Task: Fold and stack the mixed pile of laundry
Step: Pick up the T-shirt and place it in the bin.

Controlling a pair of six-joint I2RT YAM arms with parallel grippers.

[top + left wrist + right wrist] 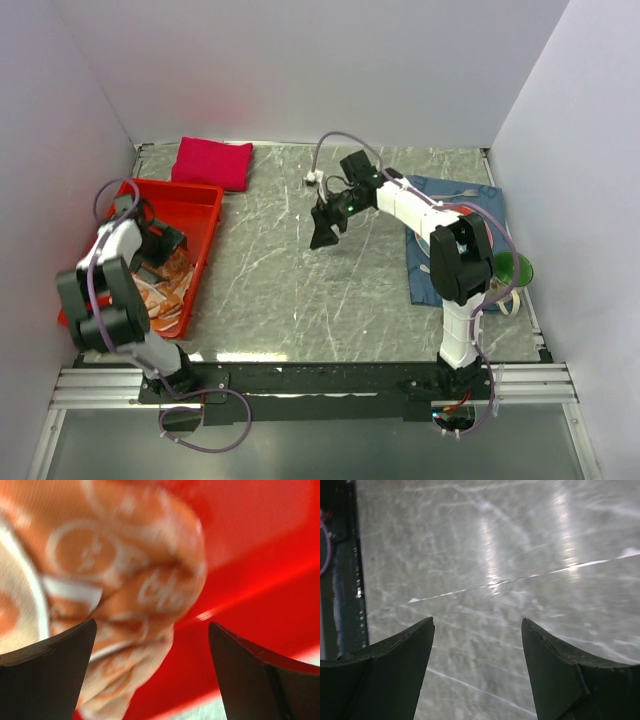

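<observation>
White walls close in a grey marbled tabletop [300, 290] on three sides. At its left edge sits a red tray [205, 215], and a dark blue placemat [420, 282] lies along the right side, partly under the right arm. A crimson-magenta shirt [212, 163] rests folded into a neat block at the back of the tabletop, just behind the tray's far corner. The orange-and-white patterned cloth [160, 295] lies crumpled inside the tray. The left gripper [165, 243] is down in the tray with its jaws spread wide; the wrist view shows a bunched fold of the cloth [125, 580] between them, not pinched. The right gripper [325, 235] hangs over the bare middle of the tabletop, jaws apart and holding nothing. A small green round item [517, 268] sits at the placemat's right edge
</observation>
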